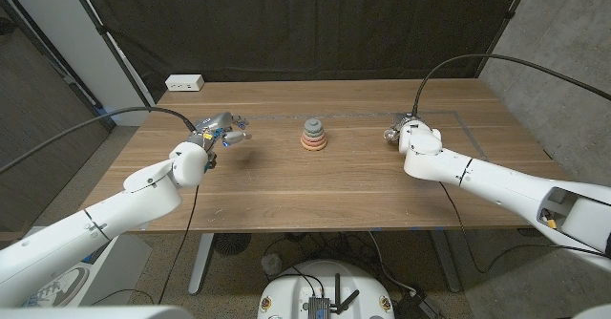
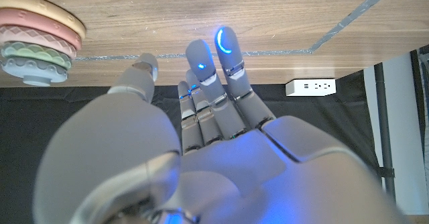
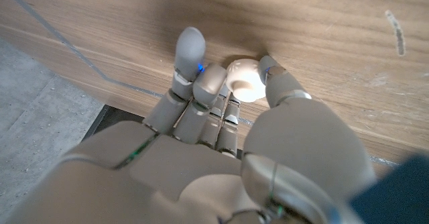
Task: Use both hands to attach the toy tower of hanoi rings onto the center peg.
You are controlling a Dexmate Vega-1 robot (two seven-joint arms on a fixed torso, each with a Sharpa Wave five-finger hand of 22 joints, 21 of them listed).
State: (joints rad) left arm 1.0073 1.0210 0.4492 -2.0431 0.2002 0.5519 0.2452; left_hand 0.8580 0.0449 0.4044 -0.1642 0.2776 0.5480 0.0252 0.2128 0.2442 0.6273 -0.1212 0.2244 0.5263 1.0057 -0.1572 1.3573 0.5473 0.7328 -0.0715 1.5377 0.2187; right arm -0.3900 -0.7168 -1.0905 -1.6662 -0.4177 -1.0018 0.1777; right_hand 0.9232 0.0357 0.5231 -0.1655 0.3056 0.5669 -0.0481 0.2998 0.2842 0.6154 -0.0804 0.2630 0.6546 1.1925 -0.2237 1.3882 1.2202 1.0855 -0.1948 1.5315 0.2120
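Observation:
A stack of toy rings (image 1: 313, 136) stands at the table's middle, pink and orange at the base and grey on top; the left wrist view shows the ring stack (image 2: 33, 39) beyond my fingers. My left hand (image 1: 221, 131) hovers left of the stack, fingers (image 2: 224, 46) stretched out and holding nothing. My right hand (image 1: 401, 131) is at the table to the stack's right. In the right wrist view a small cream ring (image 3: 242, 80) sits on the wood, pinched between the thumb and fingers (image 3: 191, 56) of my right hand (image 3: 221, 117).
A white power strip (image 1: 184, 83) lies at the back left corner of the table (image 1: 286, 190); the power strip (image 2: 310, 86) also appears in the left wrist view. A thin tape line (image 1: 458, 115) marks the wood near my right hand. A black curtain hangs behind the table.

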